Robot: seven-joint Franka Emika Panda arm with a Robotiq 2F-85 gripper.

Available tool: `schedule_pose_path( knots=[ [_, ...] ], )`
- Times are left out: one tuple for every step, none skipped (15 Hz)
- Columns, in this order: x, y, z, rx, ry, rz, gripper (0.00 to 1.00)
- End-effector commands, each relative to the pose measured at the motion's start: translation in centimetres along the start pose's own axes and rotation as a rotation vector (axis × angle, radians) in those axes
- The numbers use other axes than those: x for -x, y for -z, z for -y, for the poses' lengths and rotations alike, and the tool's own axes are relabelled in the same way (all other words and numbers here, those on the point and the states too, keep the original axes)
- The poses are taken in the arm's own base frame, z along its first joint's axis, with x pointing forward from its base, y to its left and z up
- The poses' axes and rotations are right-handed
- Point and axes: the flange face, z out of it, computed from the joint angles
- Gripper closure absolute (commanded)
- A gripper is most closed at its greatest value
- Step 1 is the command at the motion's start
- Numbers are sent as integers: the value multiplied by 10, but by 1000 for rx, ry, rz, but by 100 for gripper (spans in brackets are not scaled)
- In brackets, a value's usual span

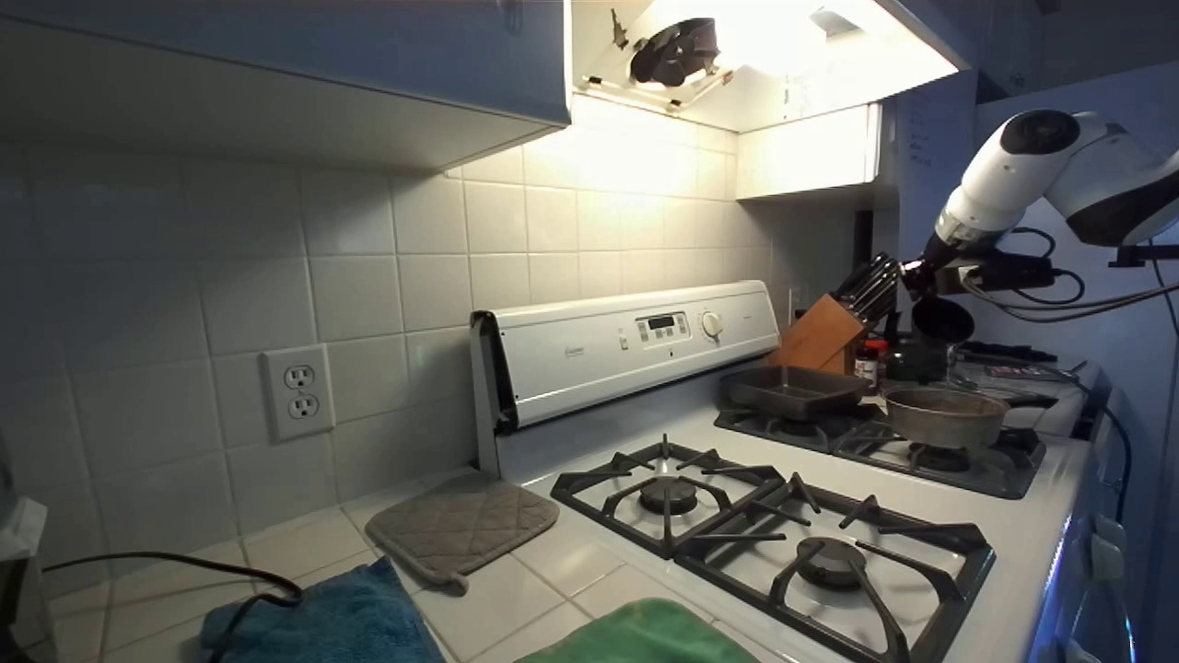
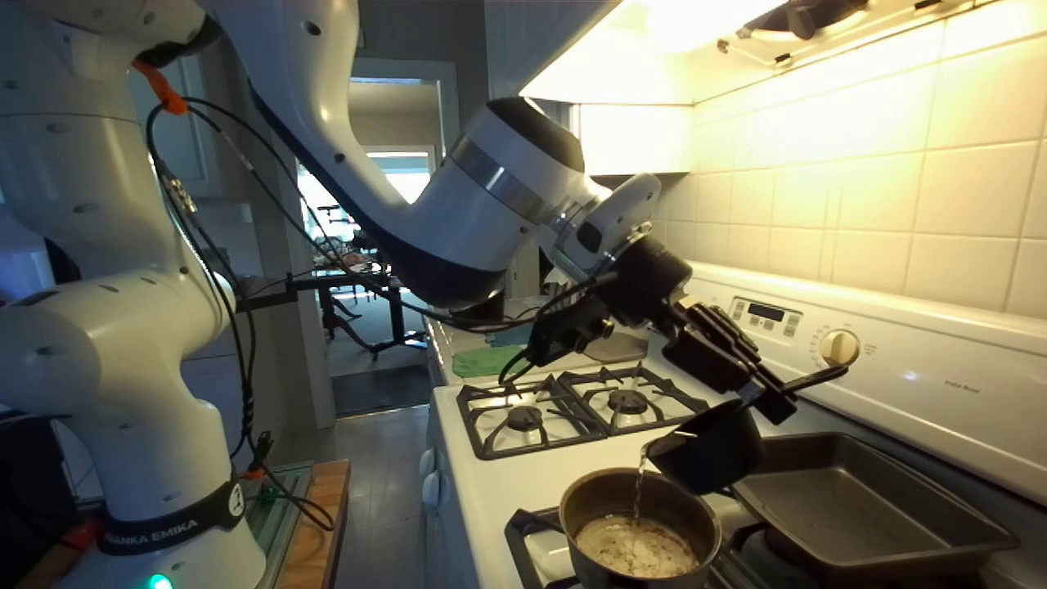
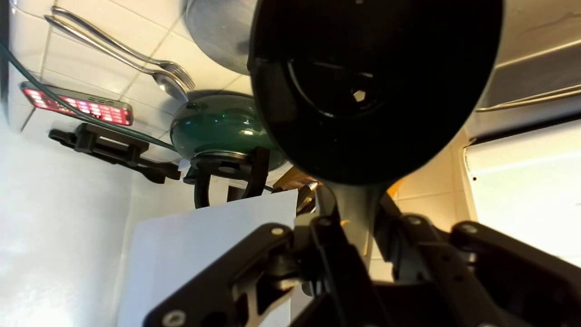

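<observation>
My gripper is shut on the handle of a black cup-like scoop. In the wrist view the handle runs between the fingers, and the bowl of the scoop fills the top. The scoop is tilted, and a thin stream of clear liquid falls from its lip into a metal pot. The pot holds a pale, cloudy liquid and stands on a stove burner. The scoop is above the pot and does not touch it in the exterior views.
A dark baking pan stands beside the pot. A knife block is behind the stove's far end. A green kettle and cutlery lie on the counter. The range hood hangs above. A pot holder lies near the stove.
</observation>
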Motion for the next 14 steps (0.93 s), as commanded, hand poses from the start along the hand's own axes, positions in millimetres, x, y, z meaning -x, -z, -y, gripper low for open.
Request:
schedule_pose_path(
  knots=[
    [5, 16, -5, 0, -2, -50, 94],
    [5, 17, -5, -2, -1, -57, 94],
    [6, 18, -6, -2, -1, -61, 94],
    [7, 19, -6, -2, 1, -67, 94],
    [9, 20, -6, -2, 2, -72, 94],
    [9, 21, -6, -1, 2, -77, 94],
    [9, 22, -5, 0, 3, -85, 94],
    [9, 23, -5, 1, 4, -94, 94],
    [9, 23, -4, 3, 4, -101, 94],
    [10, 24, -4, 5, 4, -107, 94],
    [10, 25, -3, 5, 5, -114, 94],
    [10, 26, -3, 5, 6, -121, 94],
    [11, 26, -2, 7, 6, -128, 94],
    [11, 27, -2, 8, 6, -134, 94]
  ],
)
